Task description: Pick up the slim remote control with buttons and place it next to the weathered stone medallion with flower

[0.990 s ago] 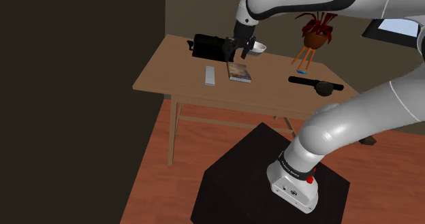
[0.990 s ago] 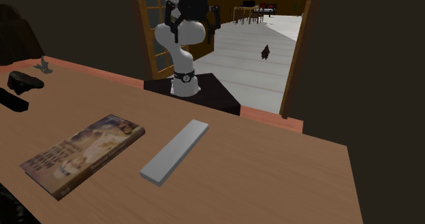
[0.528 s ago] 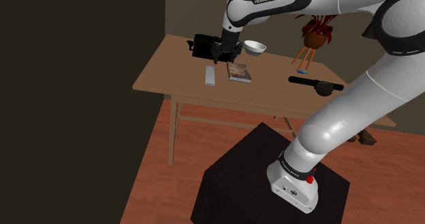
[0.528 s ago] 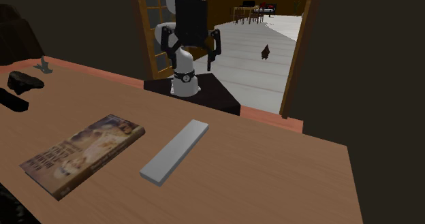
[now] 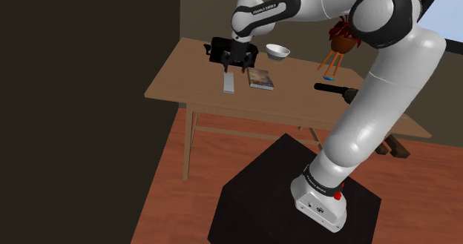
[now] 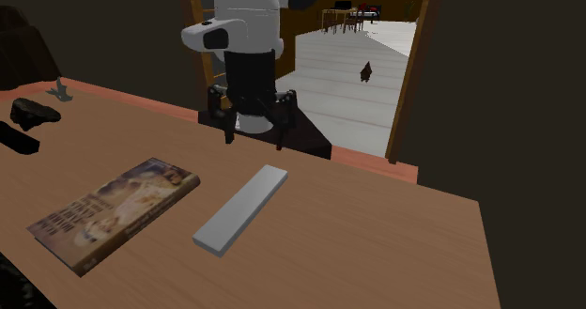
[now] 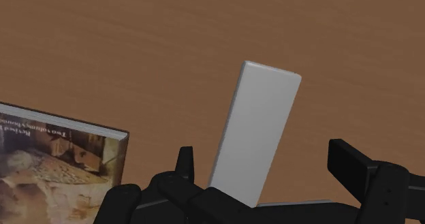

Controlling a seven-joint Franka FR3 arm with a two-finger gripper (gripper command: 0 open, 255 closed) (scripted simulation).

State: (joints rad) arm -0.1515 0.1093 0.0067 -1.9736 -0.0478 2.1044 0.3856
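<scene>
In the shoulder view, the arm arches from the stand [image 5: 297,198] over the wooden table [image 5: 185,83]. The gripper [image 5: 234,61] points down just above the far end of the remote [image 5: 228,82], a plain grey slab lying flat near the table's left side. A book [image 5: 260,78] lies just to the right of the remote, apart from it. Farther back stand a white bowl [image 5: 278,51] and a black object [image 5: 220,48]. A potted plant [image 5: 343,36] on an orange stand sits at the right.

In the second exterior view, which faces the arm across the table [image 6: 376,251], the gripper [image 6: 254,136] hangs with its two fingers [image 6: 228,129] spread wide and nothing between them. It is above the table's far edge, just beyond the remote's far end. The remote [image 6: 242,208] lies diagonally on the wood, and the book [image 6: 117,211] is on its left with a clear gap between. No buttons show on the remote's grey surface.

In the wrist view, the gripper [image 7: 263,158] is released, its fingers [image 7: 185,163] well apart. One end of the remote [image 7: 257,134] reaches in between them, nearer one finger, and neither finger clasps it. The book [image 7: 58,158] lies to one side on the table [image 7: 136,39].
</scene>
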